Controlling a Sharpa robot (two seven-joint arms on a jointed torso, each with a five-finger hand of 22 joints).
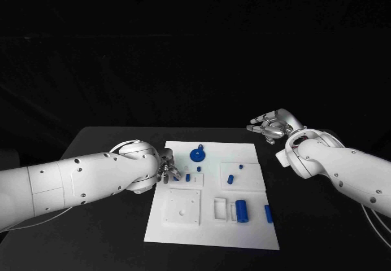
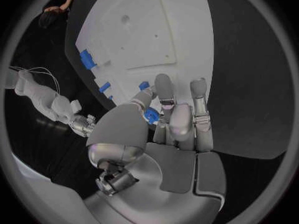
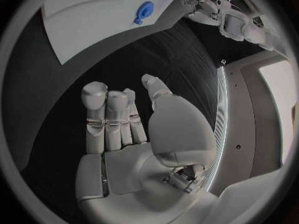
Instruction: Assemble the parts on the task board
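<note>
left hand (image 2: 165,117) pinching small blue part (image 2: 151,115) at task board (image 1: 244,152) left edge, right hand (image 1: 273,124) empty, fingers apart, off board's far right corner

Left hand (image 1: 165,169) crowds the task board (image 1: 213,231) left edge; right side open

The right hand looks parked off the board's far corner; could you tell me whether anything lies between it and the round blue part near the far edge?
Nothing visible does. The right hand hovers over bare black table beyond the task board, and only table and white board separate it from the round blue part.
</note>
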